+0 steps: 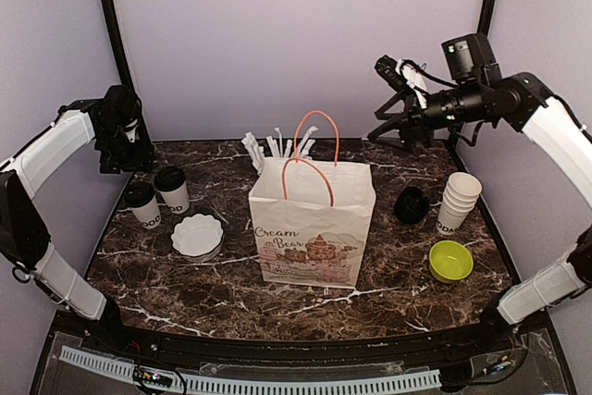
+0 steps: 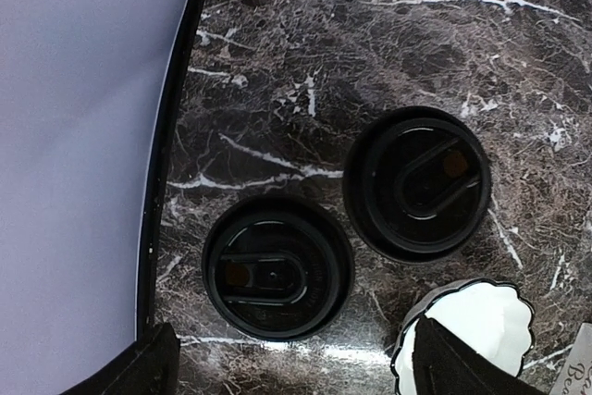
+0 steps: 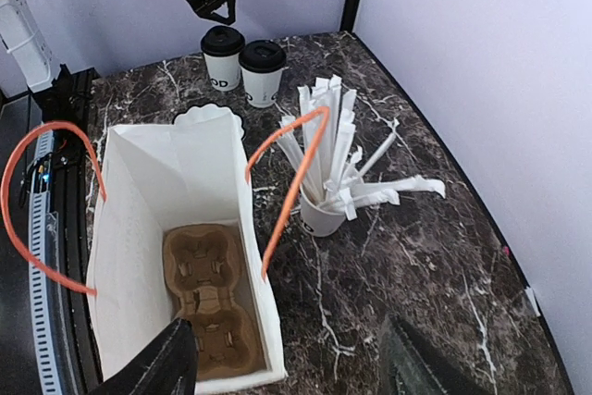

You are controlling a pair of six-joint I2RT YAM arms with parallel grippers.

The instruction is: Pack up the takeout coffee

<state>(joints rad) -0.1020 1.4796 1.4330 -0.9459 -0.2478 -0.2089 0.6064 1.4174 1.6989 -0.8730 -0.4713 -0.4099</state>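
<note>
Left gripper: hanging above the left back corner of the table, its fingers standing wide apart and gripping nothing.
Right gripper: hovering high over the right back of the table, pointing towards the bag, its fingers spread with nothing between them.
Takeout coffee: the left coffee cup and the right coffee cup are standing upright and just beside each other near the table's left edge, black lids on, directly under the left gripper.
Paper bag: standing open in the middle, orange handles up.
Cup carrier: lying in the bottom of the bag, its pockets holding no cups.
White dish: sitting near the cups, on the bag's side.
Straw cup: standing behind the bag.
Right side: a stack of lidless cups is standing by a green bowl and a black item, possibly a stack of lids.
</note>
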